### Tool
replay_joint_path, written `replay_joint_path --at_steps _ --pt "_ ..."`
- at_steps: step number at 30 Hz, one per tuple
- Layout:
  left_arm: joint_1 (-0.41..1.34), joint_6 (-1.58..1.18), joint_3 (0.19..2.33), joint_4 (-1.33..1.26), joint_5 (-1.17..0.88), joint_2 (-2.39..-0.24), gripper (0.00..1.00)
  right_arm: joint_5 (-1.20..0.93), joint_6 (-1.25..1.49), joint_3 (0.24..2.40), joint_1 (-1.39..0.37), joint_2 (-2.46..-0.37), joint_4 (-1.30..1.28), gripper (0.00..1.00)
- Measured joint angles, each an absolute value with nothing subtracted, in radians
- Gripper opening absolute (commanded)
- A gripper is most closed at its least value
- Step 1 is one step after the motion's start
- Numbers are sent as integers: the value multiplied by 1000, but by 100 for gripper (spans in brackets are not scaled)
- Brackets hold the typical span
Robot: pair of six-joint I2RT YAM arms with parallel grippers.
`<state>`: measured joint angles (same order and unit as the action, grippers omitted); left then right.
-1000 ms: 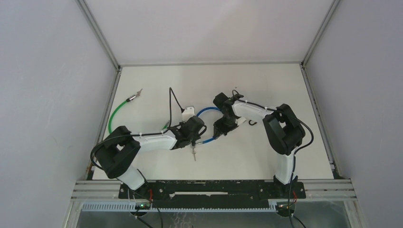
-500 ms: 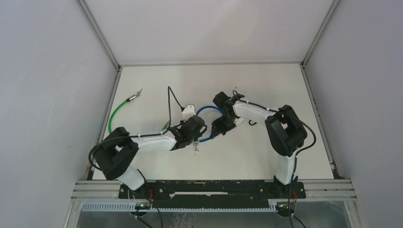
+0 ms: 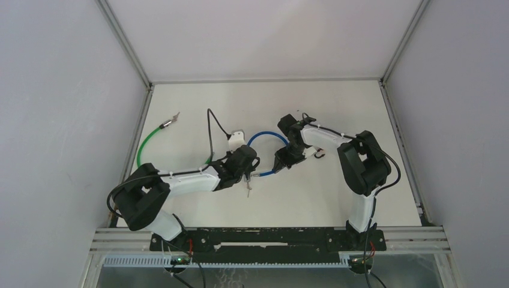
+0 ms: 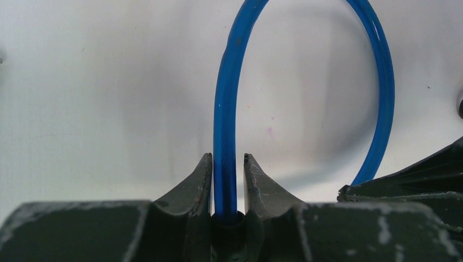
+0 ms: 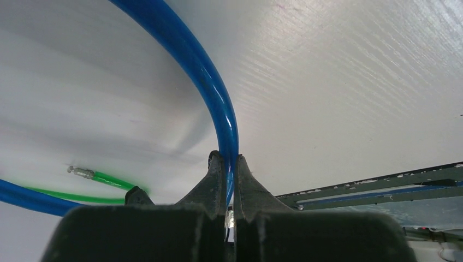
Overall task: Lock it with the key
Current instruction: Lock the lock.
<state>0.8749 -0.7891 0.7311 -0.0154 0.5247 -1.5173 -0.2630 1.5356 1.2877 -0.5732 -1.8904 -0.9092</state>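
A blue cable lock [image 3: 262,135] loops over the white table between my two grippers. My left gripper [image 3: 250,170] is shut on the lock's black end piece, from which the blue cable [image 4: 228,87] rises between the fingers. A small metal key [image 3: 246,188] lies just on the near side of that gripper; whether it sits in the lock is hidden. My right gripper [image 3: 281,163] is shut on the cable's other end, with the blue cable [image 5: 203,66] pinched thin between its fingertips. In the left wrist view, the right gripper's dark body [image 4: 415,177] covers that end.
A green cable [image 3: 146,143] with a metal tip curves along the left side of the table, also seen as the green cable [image 5: 108,179]. The left arm's own black camera cable [image 3: 211,123] and white mount show behind the left gripper. A small dark hook [image 3: 319,154] lies beside the right wrist.
Both grippers have shifted a little, the right one rightwards, and the blue loop went with them. The key has moved slightly up toward the left gripper. Both grips are unchanged.
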Motion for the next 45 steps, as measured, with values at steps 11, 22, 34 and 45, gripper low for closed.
replay_joint_path --at_steps 11,22,34,45 --pt "875 -790 695 -44 510 -1516 0 -259 1536 1287 -564 -1890 -905 0" --pt "875 -790 693 -59 501 -1512 0 -252 1536 1287 -566 -1890 -900 0" --pt "875 -790 693 -68 494 -1491 0 -247 1536 1287 -571 -1890 -893 0" --pt "875 -789 693 -71 494 -1492 0 -244 1536 1288 -588 -1890 -884 0"
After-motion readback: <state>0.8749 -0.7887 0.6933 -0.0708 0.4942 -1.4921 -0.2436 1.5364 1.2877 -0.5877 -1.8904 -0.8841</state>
